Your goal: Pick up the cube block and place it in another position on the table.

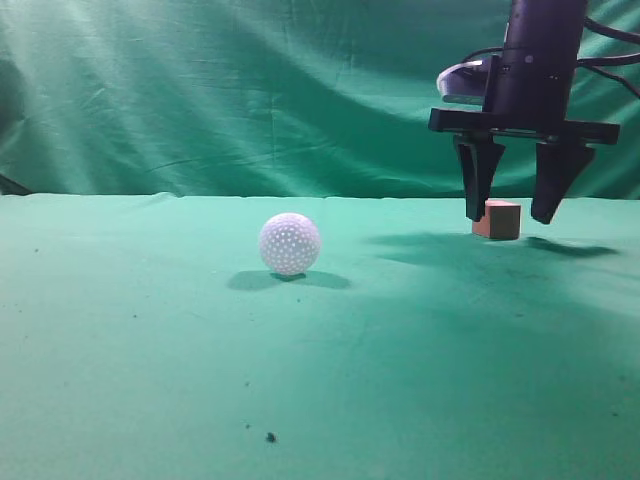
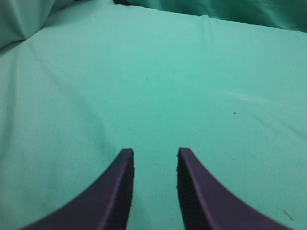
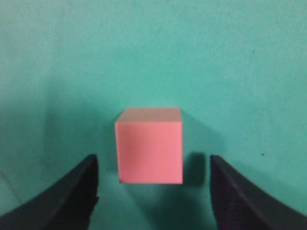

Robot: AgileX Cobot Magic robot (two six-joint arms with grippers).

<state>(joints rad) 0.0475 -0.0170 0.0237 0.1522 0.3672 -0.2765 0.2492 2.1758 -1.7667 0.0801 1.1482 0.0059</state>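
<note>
The cube block (image 1: 498,219) is a small reddish-brown cube resting on the green table (image 1: 300,380) at the far right. In the right wrist view it shows as a pink cube (image 3: 149,145) centred between the two dark fingers. My right gripper (image 1: 512,212) is open and hangs just above and in front of the cube, fingers wide apart and touching nothing; in the right wrist view the gripper (image 3: 153,165) straddles the cube. My left gripper (image 2: 154,152) is open and empty over bare green cloth; it is out of the exterior view.
A white dimpled ball (image 1: 290,244) sits on the cloth left of the cube, near the middle. A wrinkled green curtain (image 1: 250,90) hangs behind the table. Small dark specks (image 1: 270,437) lie near the front.
</note>
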